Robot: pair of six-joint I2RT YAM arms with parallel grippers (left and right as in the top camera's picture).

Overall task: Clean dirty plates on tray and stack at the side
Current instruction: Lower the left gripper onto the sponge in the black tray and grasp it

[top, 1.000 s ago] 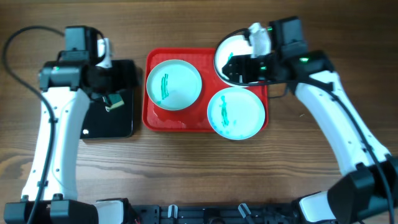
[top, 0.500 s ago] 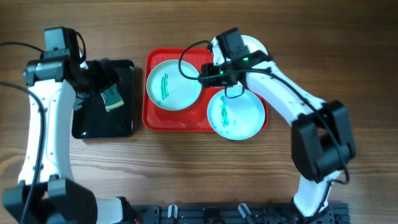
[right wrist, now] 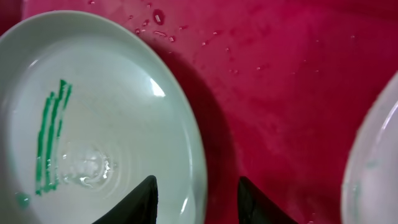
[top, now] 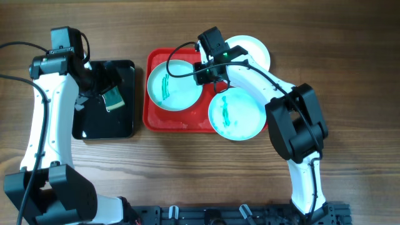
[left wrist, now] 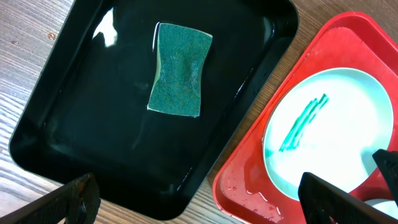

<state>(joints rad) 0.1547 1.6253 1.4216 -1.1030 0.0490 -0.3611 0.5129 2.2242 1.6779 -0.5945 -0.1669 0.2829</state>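
Plate handling: aqua plate (right wrist: 93, 124) in red tray (right wrist: 292, 81) looks stiff, wet, slippery, chippable. Right gripper (right wrist: 200, 200) jaws spread astride its rim, so pinch there. Left gripper (left wrist: 202, 199) jaws spread over sponge (left wrist: 179, 70).

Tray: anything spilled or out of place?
Yes. Water droplets lie on the tray floor, and the white plate sits across its far right corner, overhanging the rim rather than lying flat inside.
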